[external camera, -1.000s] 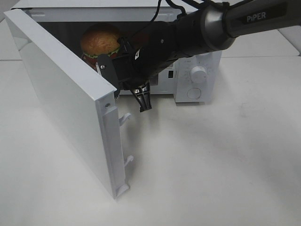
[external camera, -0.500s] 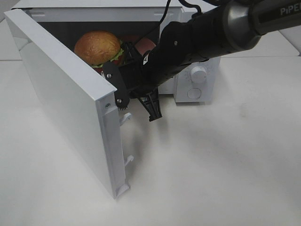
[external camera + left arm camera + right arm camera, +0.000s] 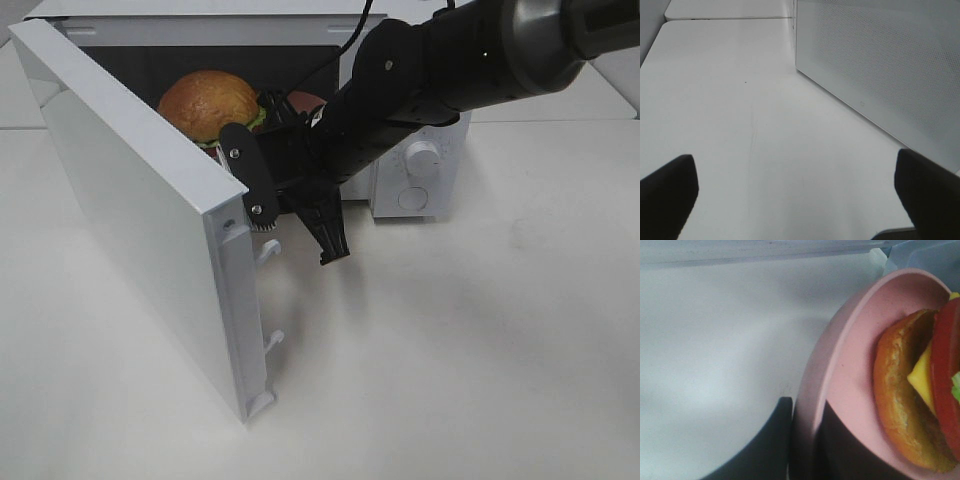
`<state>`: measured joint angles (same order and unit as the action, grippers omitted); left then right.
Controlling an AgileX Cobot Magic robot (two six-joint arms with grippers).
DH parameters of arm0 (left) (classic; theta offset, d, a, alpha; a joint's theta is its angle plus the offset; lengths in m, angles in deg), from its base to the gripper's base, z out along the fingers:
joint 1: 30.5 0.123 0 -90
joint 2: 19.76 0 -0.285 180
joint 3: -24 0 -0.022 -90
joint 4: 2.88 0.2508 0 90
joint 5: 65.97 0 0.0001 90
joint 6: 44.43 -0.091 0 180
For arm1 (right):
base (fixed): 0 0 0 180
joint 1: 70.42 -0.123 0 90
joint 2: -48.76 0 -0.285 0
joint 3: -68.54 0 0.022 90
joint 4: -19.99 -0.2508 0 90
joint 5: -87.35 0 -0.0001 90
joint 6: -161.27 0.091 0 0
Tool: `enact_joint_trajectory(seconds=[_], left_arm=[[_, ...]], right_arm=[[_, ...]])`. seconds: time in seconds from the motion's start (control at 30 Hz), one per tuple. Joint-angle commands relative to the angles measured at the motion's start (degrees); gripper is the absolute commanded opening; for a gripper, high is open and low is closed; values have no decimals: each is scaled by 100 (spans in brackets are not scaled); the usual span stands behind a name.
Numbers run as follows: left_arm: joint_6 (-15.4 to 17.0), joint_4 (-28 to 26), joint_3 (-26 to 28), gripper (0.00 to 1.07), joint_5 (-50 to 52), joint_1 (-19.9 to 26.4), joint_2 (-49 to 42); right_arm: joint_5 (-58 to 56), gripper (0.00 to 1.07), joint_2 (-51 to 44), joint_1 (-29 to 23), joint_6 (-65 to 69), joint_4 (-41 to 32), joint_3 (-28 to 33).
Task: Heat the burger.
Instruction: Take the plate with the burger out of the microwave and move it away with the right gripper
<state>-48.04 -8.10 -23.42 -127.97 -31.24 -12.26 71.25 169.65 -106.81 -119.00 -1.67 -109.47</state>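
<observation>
- The burger (image 3: 208, 103) sits on a pink plate (image 3: 850, 365) inside the white microwave (image 3: 415, 190).
- The microwave door (image 3: 130, 210) stands wide open, swung out toward the left.
- The right gripper (image 3: 300, 225) is at the front of the opening. It pinches the rim of the plate, and its jaws are almost closed on it.
- In the right wrist view the bun, the red slice and the yellow cheese lie right next to the plate rim.
- The left gripper (image 3: 795, 200) is spread wide and holds nothing. It hangs over the bare table (image 3: 740, 100), near the microwave's open door.
- 2 knobs show on the microwave's front.
</observation>
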Motion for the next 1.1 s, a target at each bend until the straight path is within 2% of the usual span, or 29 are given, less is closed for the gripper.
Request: enact_joint_trajectory(seconds=[0.03, 0.17, 1.1], left_arm=[[29, -17, -17, 100, 69, 23, -34], [29, -17, -17, 100, 69, 23, -34], [29, -17, -17, 100, 69, 23, -34]], right_arm=[[241, 0, -195, 86, 11, -109, -29], [109, 0, -264, 86, -149, -413, -29], [-642, 0, -854, 86, -11, -407, 6]])
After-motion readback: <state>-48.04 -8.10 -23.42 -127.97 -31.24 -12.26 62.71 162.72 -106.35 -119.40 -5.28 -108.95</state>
